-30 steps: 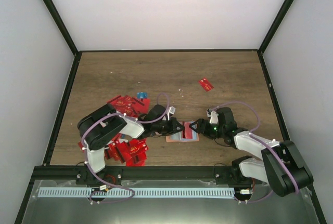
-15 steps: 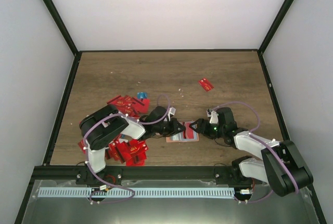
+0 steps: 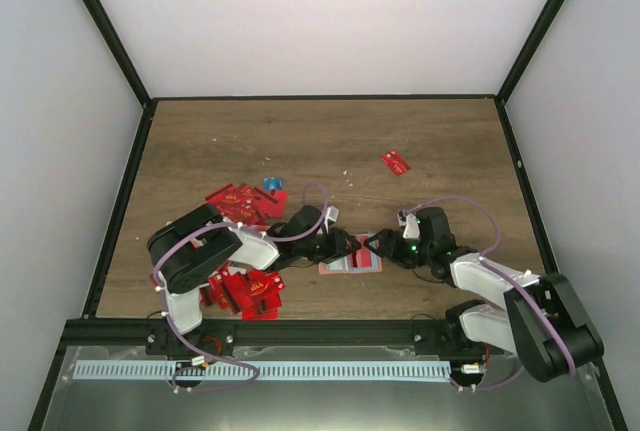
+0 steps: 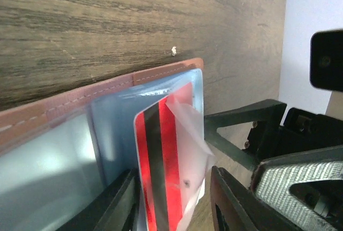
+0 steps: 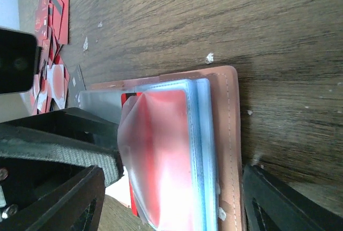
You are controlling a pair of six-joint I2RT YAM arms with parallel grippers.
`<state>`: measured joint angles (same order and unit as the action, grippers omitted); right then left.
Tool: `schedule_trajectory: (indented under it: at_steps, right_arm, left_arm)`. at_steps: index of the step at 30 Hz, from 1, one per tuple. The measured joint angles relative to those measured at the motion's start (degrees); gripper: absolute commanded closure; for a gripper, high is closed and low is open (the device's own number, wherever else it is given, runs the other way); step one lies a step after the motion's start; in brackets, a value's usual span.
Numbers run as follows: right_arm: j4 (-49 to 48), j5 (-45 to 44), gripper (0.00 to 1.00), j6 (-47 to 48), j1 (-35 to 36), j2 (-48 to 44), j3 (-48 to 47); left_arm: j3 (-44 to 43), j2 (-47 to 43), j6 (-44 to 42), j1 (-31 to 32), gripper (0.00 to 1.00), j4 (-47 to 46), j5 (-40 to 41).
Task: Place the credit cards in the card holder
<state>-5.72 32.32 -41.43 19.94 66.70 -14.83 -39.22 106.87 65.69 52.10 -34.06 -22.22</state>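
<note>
1. Top external: card holder [image 3: 352,262] lies open on table [image 3: 450,141], between left gripper [image 3: 347,247] and right gripper [image 3: 374,245]. Many credit cards [image 3: 245,291] lie loose at left.
2. Left wrist: jaws apart, red card [image 4: 158,177] between them, partly inside clear sleeve [image 4: 188,150]; grip uncertain.
3. Right wrist: jaws wide, straddling card holder, holding nothing. Judgement: early stage, most cards remain.

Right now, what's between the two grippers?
The open card holder, a red card partly in its clear sleeve. Top view: left gripper and right gripper flank it.
</note>
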Motion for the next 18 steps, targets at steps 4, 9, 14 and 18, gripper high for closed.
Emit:
schedule_trajectory:
  at_steps: [4, 9, 14, 18]
  right_arm:
    - [1.2, -0.6, 0.27, 0.0, 0.0, -0.9, 0.0]
    - [2.3, -1.1, 0.28, 0.2, 0.0, -1.5, -0.1]
    - [4.0, -1.9, 0.27, 0.8, 0.0, -1.9, -0.7]
    - [6.2, -3.0, 0.24, 1.7, 0.0, -2.7, -1.6]
  left_arm:
    - [-0.3, -2.4, -2.3, 0.3, 0.47, 3.9, 1.4]
    - [-1.2, -3.3, -4.5, 0.3, 0.39, 6.9, 1.7]
    - [-1.6, -5.7, -7.6, 0.4, 0.31, 12.3, 3.1]
    - [-1.6, -9.3, -10.7, 0.4, 0.30, 18.3, 5.6]
